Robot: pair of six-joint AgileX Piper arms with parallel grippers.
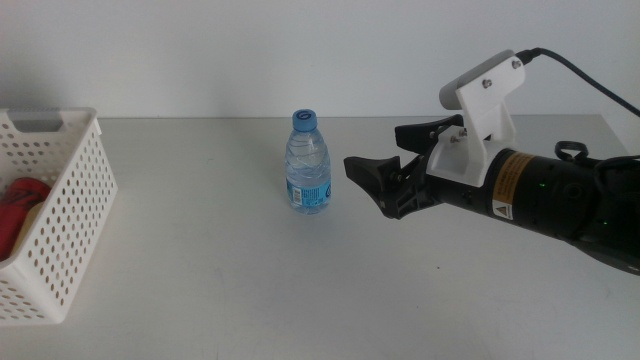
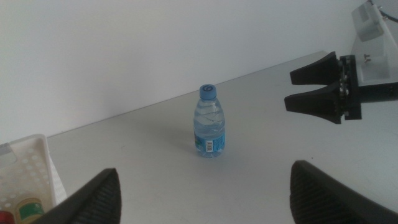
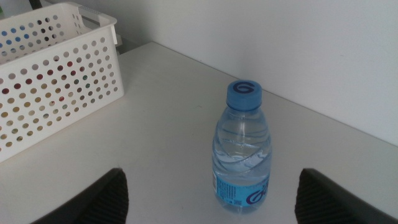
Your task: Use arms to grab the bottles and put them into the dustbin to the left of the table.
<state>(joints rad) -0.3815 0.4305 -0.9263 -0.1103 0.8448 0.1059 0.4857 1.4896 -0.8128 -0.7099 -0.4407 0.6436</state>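
Right of centre, the right arm's black two-finger pincer [image 1: 385,165] hovers above the surface, jaws spread wide w/ nothing between them, tips aimed at the small clear plastic water bottle w/ blue cap and blue label [image 1: 307,160]. Bottle stands upright near the middle of the light-grey matte surface [image 1: 250,280], just beside the jaw tips but not touching; in the right wrist view it sits between the two jaws, further out. At the surface's left edge, well apart from the bottle, is the white perforated plastic basket [image 1: 75,210], w/ something red [image 1: 20,205] inside. Left pincer [image 2: 205,193] shows only in its own wrist view: jaws spread, empty, facing bottle and basket.
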